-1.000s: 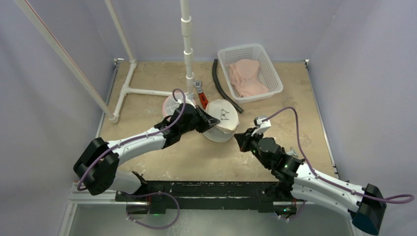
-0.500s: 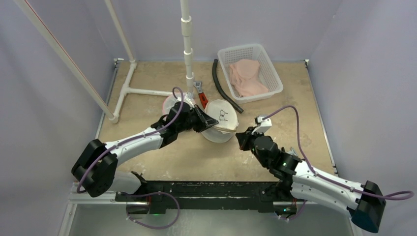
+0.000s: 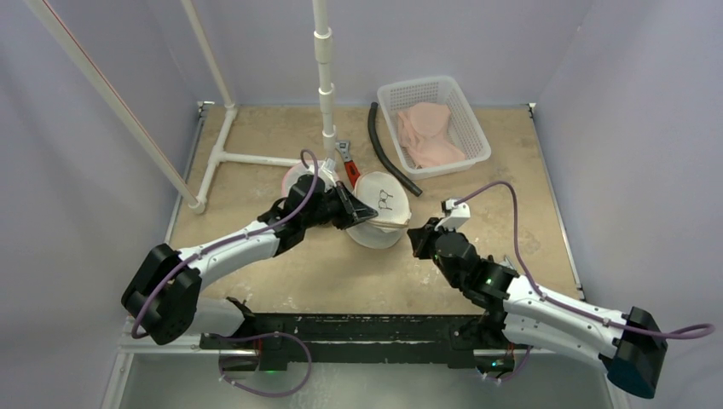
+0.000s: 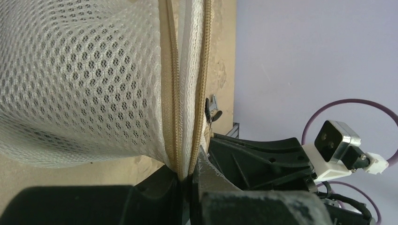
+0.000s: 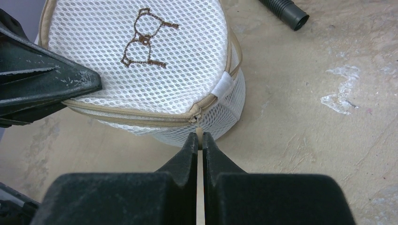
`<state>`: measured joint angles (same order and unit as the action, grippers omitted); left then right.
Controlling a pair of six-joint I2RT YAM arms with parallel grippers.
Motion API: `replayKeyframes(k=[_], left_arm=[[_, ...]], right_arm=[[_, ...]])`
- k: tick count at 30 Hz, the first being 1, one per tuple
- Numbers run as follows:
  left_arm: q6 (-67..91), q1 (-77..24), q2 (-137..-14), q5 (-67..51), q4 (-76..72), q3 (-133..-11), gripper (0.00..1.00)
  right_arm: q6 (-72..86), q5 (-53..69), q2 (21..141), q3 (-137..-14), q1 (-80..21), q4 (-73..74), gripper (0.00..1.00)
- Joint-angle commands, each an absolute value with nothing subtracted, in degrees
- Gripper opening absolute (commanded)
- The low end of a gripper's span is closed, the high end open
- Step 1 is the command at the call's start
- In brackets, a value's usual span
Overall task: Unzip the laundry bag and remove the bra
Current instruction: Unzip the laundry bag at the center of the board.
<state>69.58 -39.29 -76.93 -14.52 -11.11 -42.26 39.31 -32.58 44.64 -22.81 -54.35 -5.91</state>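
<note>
Beige stone-look tabletop point(image 3: 529, 187) carries everything: one white pipe frame point(image 3: 325, 77) at the back left, and two arms reaching in from the near edge. One white basket point(image 3: 416, 84) stands at the back right, holding a heap of pink garments point(image 3: 430, 132). One round white mesh bag point(image 3: 388, 204) sits mid-tabletop between the two hands, a brown bra outline stitched on its top; what lies inside cannot be told. One black hose point(image 3: 384, 153) lies between bag and basket, and one red-handled wrench point(image 3: 348, 166) lies just behind the bag. Left hand point(image 3: 367, 213) is clamped on the bag's zip seam. Right hand point(image 3: 415, 239) is pinched shut on the one small pull point(image 5: 199, 127), at the bag's near side.
</note>
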Motion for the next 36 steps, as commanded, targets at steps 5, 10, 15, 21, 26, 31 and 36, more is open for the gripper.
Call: replayKeyframes(k=[5,10,15,21,26,31,36], left_arm=[[63.01,-35.15,-74.46,-22.41,-11.55,-43.18,0.00],[62.38,-33.93,-72.96,-23.05,-10.90,-42.45,0.00],[63.35,-33.92,-73.19,-23.62,-13.06,-41.31,0.00],[64.34,-33.92,-73.28,-23.83,-15.23,-40.72,0.00],[64.00,-33.90,-72.92,-24.04,-16.60,-40.16,0.00],[58.57,-35.11,-71.74,-21.52,-21.56,-38.21,0.00],[48.72,-41.19,-70.39,-10.48,-20.42,-36.57,0.04]], right_arm=[[38.51,-39.82,43.36,-23.75,-53.72,-1.62,0.00],[37.52,-38.29,42.91,-23.91,-53.71,-3.08,0.00],[36.14,-34.44,41.79,-25.14,-53.76,-3.52,0.21],[37.29,-28.55,39.97,-29.92,-53.77,-0.83,0.70],[39.11,-24.91,39.18,-33.27,-53.74,2.22,0.74],[42.09,-23.49,39.11,-35.16,-53.67,1.32,0.75],[41.90,-26.10,41.43,-38.46,-53.69,2.61,0.75]])
